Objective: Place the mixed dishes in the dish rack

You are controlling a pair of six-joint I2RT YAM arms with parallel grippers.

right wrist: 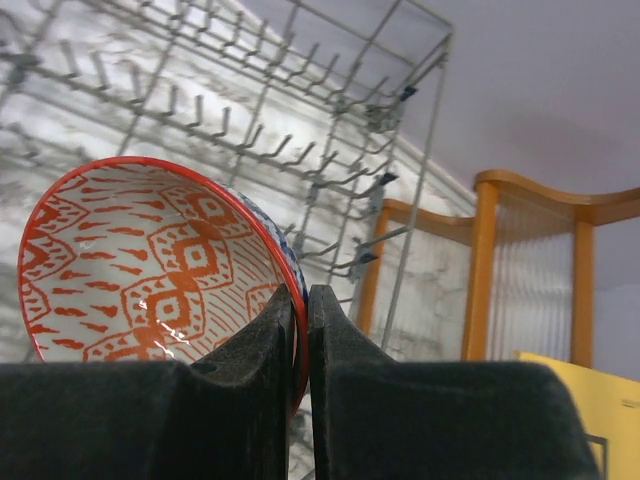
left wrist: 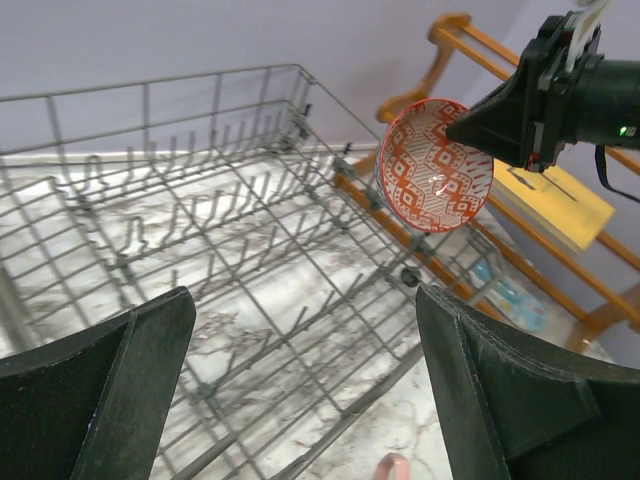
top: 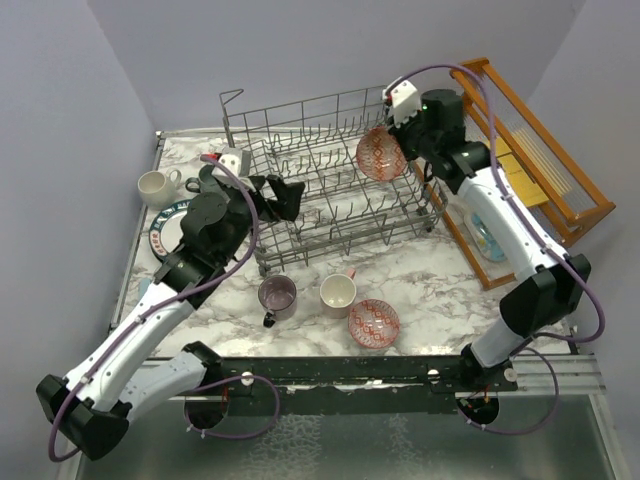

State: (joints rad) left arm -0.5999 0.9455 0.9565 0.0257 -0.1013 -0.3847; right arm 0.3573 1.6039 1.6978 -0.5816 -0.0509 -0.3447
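right gripper [right wrist: 300,300]: clamped on bowl [right wrist: 150,260] rim | bowl: tilted on edge over rack [top: 330,215] right end | left gripper [left wrist: 305,345]: jaws wide, empty, at rack's left end | other bowl [top: 373,320]: on table [top: 430,280] before rack

the left arm [top: 140,335] and right arm [top: 505,225] wear white shells with black joints, on a black rail [top: 350,372]. a thin purple cable [top: 452,69] loops along each. the left tool [top: 285,200] and right tool [right wrist: 300,300] have thick matte black fingers [left wrist: 100,400].
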